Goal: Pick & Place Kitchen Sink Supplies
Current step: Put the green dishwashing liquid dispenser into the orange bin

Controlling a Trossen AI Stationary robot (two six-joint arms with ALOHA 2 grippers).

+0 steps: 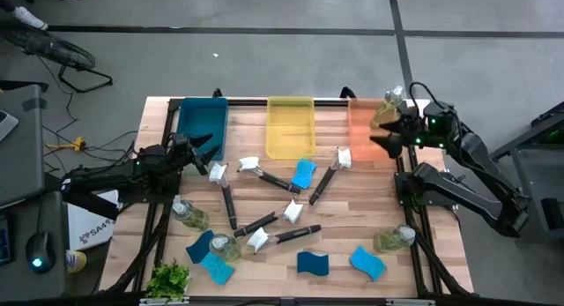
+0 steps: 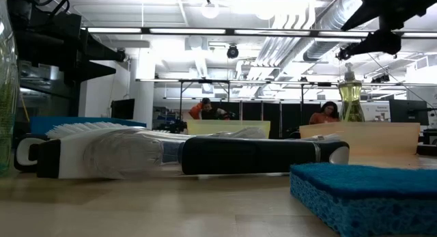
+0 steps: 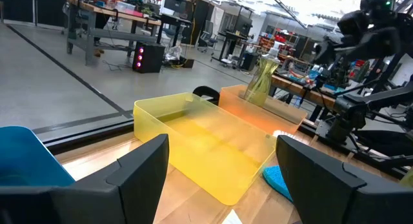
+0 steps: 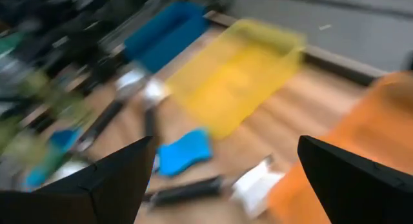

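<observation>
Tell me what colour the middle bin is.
Translucent yellow; the middle bin shows best in the high view.

A wooden slatted tabletop (image 1: 352,209) seen from above. Along its far edge sit three bins side by side: blue (image 1: 202,123) at left, yellow (image 1: 290,125) in the middle, orange (image 1: 370,130) at right. Black-handled dish brushes (image 1: 264,177) lie scattered across the centre. Blue sponges (image 1: 311,263) lie toward the near edge, one more (image 1: 304,172) near the yellow bin. Clear soap bottles (image 1: 393,239) lie at the left and right. A small green plant (image 1: 168,279) sits at the near left corner.
</observation>
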